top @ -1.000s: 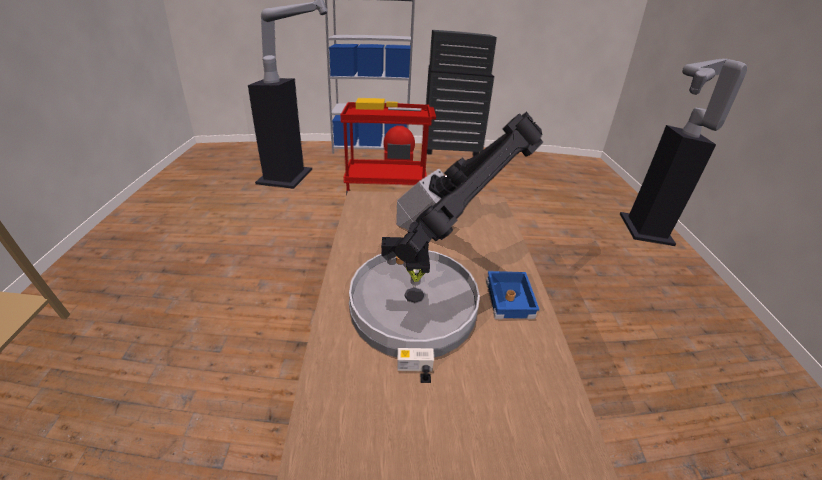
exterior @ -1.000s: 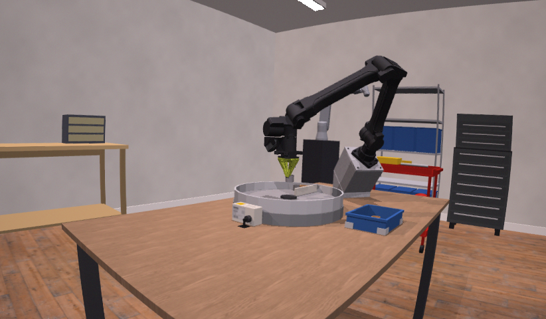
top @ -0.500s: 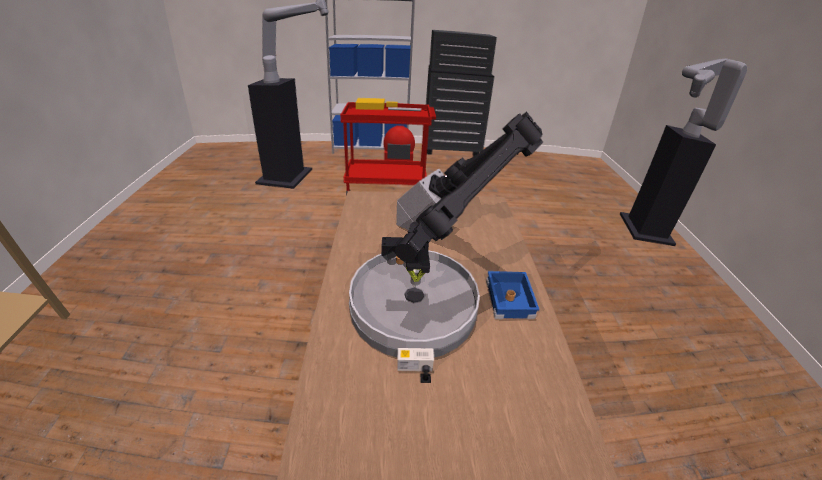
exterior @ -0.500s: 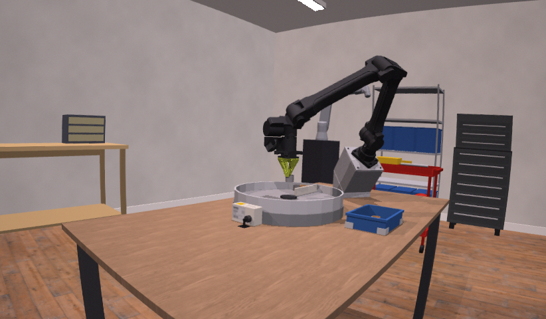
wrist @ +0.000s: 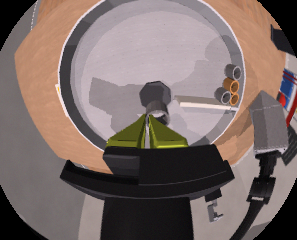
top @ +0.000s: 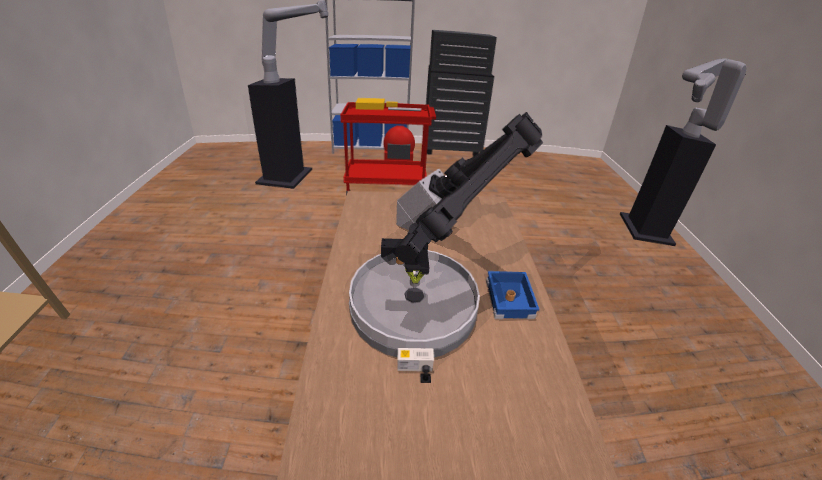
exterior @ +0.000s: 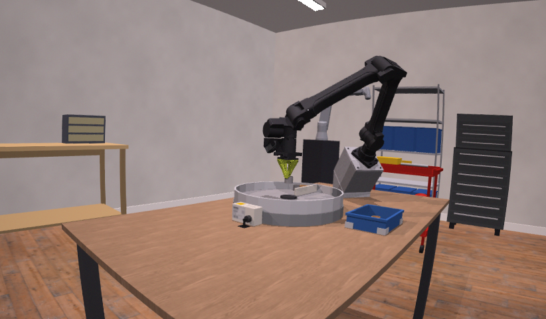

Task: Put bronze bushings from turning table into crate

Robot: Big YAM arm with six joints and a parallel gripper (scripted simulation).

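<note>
Steel bushing (top: 414, 284) (exterior: 288, 179) (wrist: 157, 107), long axis upright

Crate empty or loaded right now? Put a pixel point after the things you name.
Loaded, partly: one bronze bushing (top: 510, 295) (exterior: 376, 216) sits inside the blue crate (top: 514, 312) (exterior: 364, 226), with bare floor around it in the top view.

The black arm (top: 485, 178) (exterior: 339, 90) (wrist: 261, 186) bends at a raised elbow (top: 524, 133) (exterior: 384, 68); its gripper (top: 414, 279) (exterior: 287, 177) (wrist: 147, 117) points downward, the yellow-green fingers (exterior: 281, 165) converging, clamped at their tips.
</note>
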